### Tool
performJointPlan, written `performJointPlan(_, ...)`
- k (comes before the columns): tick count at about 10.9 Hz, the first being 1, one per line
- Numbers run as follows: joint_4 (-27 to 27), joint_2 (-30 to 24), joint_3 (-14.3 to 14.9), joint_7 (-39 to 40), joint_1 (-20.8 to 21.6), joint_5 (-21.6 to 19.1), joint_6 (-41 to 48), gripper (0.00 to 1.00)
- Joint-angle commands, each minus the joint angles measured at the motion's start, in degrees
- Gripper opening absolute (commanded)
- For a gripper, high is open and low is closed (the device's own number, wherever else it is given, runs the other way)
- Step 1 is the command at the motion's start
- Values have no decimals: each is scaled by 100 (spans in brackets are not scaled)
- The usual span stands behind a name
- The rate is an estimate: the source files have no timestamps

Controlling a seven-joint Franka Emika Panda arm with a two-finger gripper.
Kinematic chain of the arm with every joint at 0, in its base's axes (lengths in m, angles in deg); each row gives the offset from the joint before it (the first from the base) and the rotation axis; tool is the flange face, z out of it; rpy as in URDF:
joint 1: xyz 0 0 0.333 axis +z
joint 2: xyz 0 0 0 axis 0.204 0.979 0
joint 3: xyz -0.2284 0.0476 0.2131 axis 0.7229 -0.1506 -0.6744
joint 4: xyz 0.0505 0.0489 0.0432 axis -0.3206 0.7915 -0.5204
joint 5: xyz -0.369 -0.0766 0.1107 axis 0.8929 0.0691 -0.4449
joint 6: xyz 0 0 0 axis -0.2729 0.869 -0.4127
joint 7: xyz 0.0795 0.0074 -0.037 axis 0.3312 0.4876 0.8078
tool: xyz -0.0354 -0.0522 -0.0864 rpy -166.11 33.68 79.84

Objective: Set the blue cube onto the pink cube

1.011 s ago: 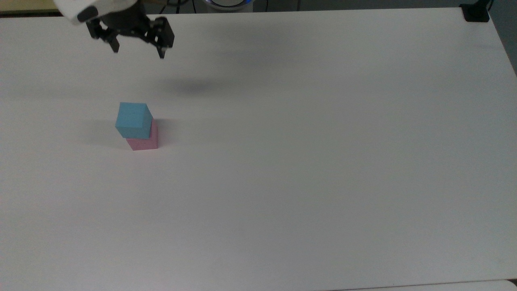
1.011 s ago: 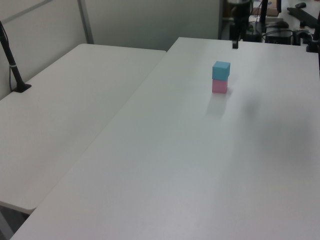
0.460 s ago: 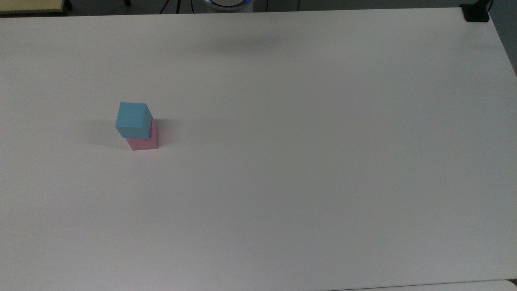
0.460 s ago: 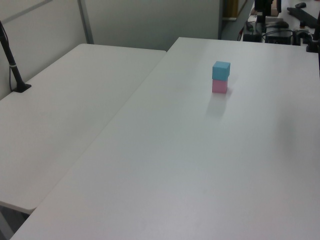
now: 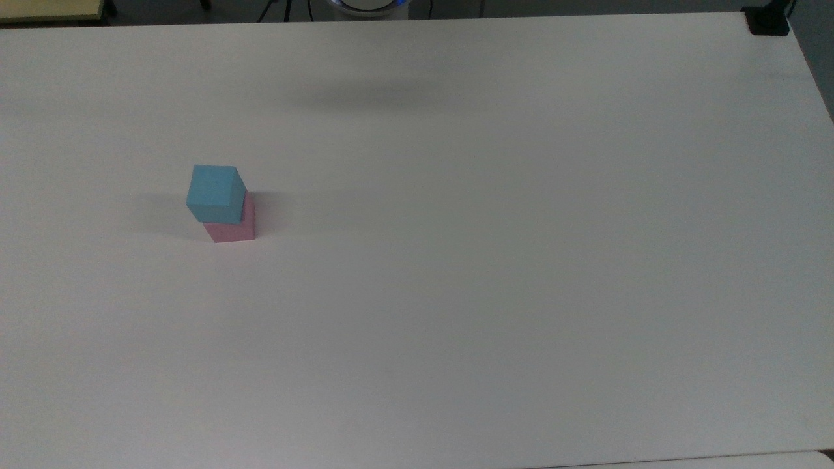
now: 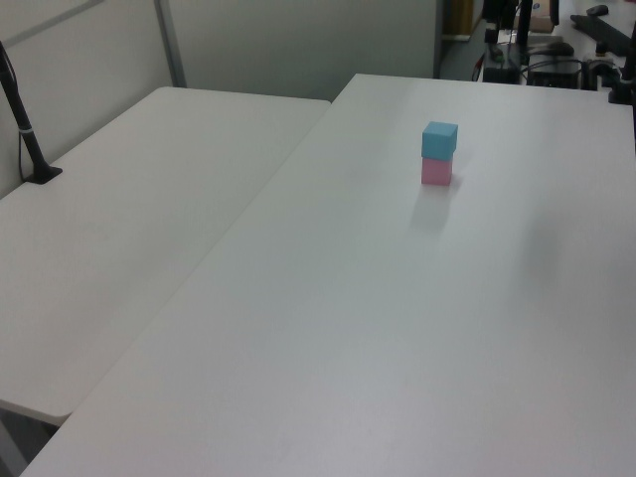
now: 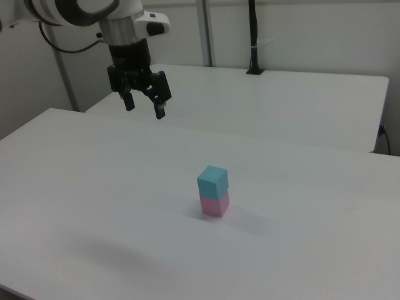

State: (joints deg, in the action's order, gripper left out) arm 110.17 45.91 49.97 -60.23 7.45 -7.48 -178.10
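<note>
**Already stacked: blue cube on pink, hand raised and apart**

Squarely on the wide white matte counter [image 5: 521, 260] stands a two-block stack. The small light-blue matte cube [image 5: 215, 193] sits on top of the small pale-pink matte cube [image 5: 232, 226], the two touching face to face. In the top view the stack lies toward the top view's left, with the blue cube's top face hiding most of the pink one, so that just a strip of pink shows at its lower right. In the left view the blue cube [image 6: 439, 139] rests upright on the pink cube [image 6: 436, 171] toward the far end of the counter, edges roughly in line.

In the right view the blue cube [image 7: 212, 182] on the pink cube [image 7: 215, 204] stands near the middle of the counter [image 7: 94, 206]. The robot's black two-finger hand [image 7: 143, 104] hangs from the white arm [image 7: 94, 12], raised above the counter and well apart from the stack, up and toward the right view's left of it. Its fingers are spread, with a plain gap between the tips, and they hold nothing. A second white table [image 7: 300, 106] stands beyond, carrying a black post [image 7: 253, 37].
</note>
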Motion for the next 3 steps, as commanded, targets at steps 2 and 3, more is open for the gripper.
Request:
performJointPlan(2,94,-77,99,38,116,124,-88,100)
performJointPlan(3,94,-78,99,29,124,124,-62,100)
